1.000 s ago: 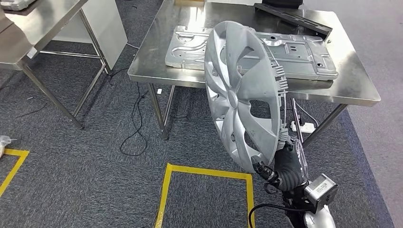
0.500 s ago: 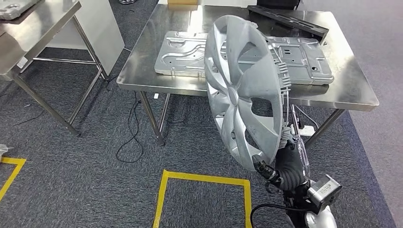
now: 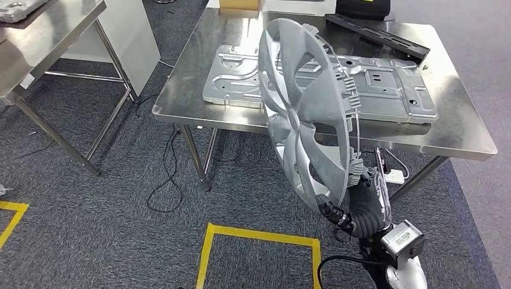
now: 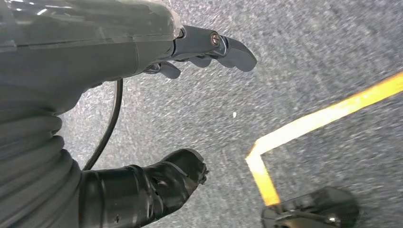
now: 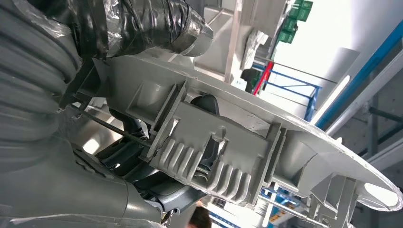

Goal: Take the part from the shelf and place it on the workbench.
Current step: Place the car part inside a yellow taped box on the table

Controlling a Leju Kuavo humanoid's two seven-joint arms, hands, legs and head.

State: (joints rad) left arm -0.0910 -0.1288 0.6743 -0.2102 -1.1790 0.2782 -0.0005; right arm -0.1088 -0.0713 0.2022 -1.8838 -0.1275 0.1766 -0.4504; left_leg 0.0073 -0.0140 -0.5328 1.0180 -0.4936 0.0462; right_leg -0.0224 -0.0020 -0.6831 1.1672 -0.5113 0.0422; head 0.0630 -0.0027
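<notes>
A large silver wheel cover [image 3: 304, 114] stands on edge in the air, tilted, in front of the steel workbench [image 3: 464, 135]. My right hand [image 3: 361, 208] grips its lower rim from below. In the right wrist view the ribbed back of the wheel cover [image 5: 209, 142] crosses the frame, with my thumb [image 5: 157, 23] wrapped over its edge. My left hand [image 4: 157, 118] hangs over grey carpet, fingers apart and holding nothing.
A grey pressed metal panel [image 3: 373, 84] lies flat on the workbench, and a dark bar [image 3: 376, 33] lies along its far edge. A second steel table [image 3: 42, 42] stands at the left. Yellow floor tape [image 3: 259, 238] marks a square below; cables [image 3: 169, 162] trail under the bench.
The camera has shifted, and the workbench sits a little lower and more to the right in the picture. My right hand still holds the wheel cover, now slightly more edge-on.
</notes>
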